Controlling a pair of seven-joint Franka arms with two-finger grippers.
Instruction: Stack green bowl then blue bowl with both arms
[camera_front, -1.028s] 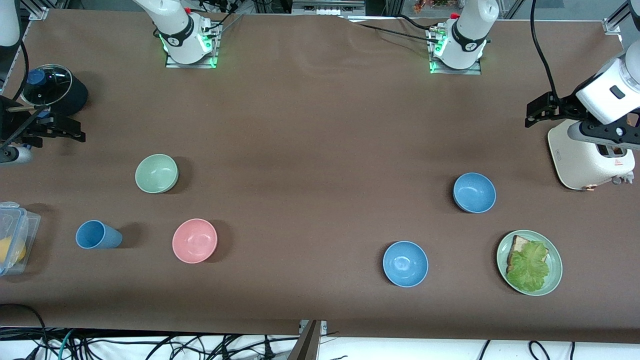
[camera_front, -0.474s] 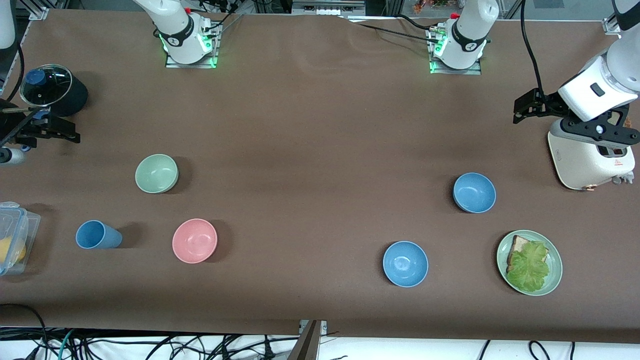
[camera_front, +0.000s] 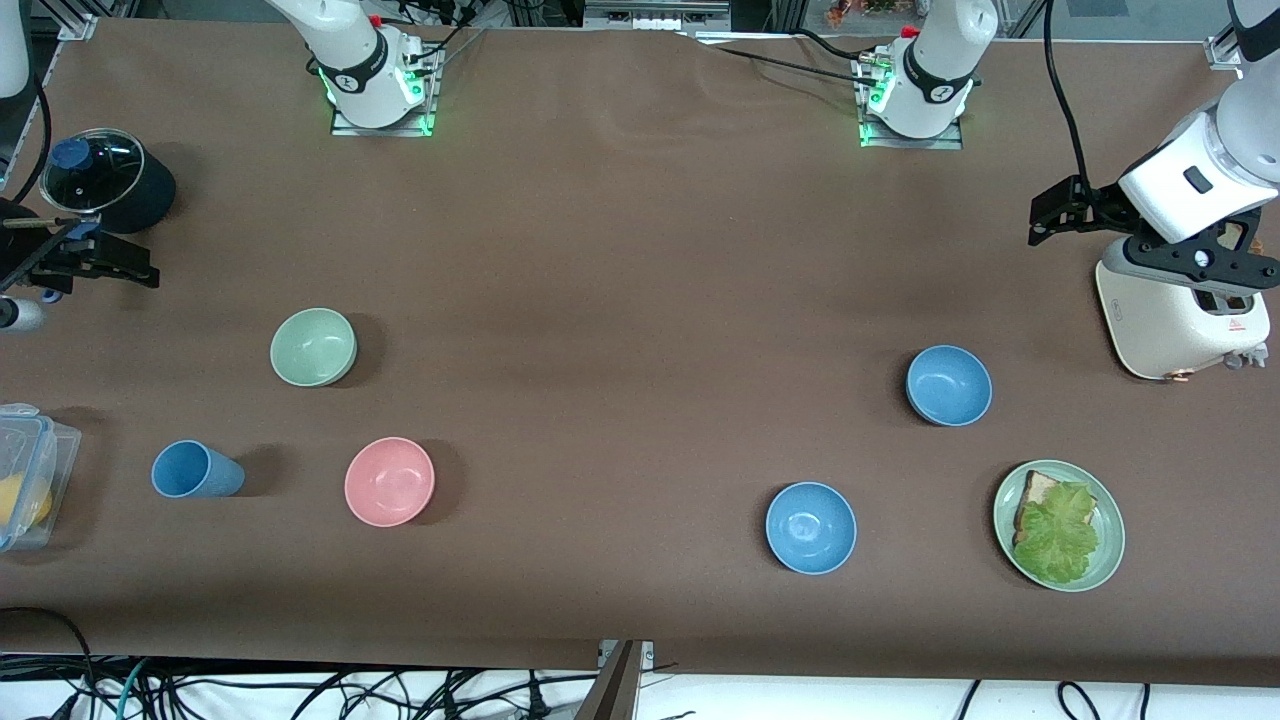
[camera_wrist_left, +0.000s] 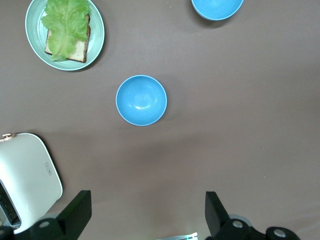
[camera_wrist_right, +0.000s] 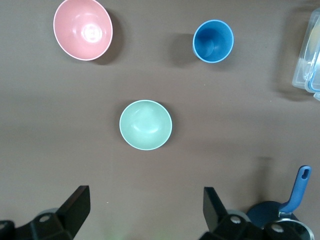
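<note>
The green bowl stands upright and empty toward the right arm's end of the table. Two blue bowls stand toward the left arm's end: one nearer the toaster, the other nearer the front camera. My right gripper hangs open over the table beside the dark pot, apart from the green bowl. Over the table beside the toaster my left gripper is open too, with nothing between its fingers.
A pink bowl and a blue cup stand nearer the front camera than the green bowl. A clear plastic box and a lidded pot sit at the right arm's end. A white toaster and a green plate with bread and lettuce sit at the left arm's end.
Both grippers have shifted a little toward the right arm's end of the table, then held still. Their fingers stay open and no bowl has moved.
</note>
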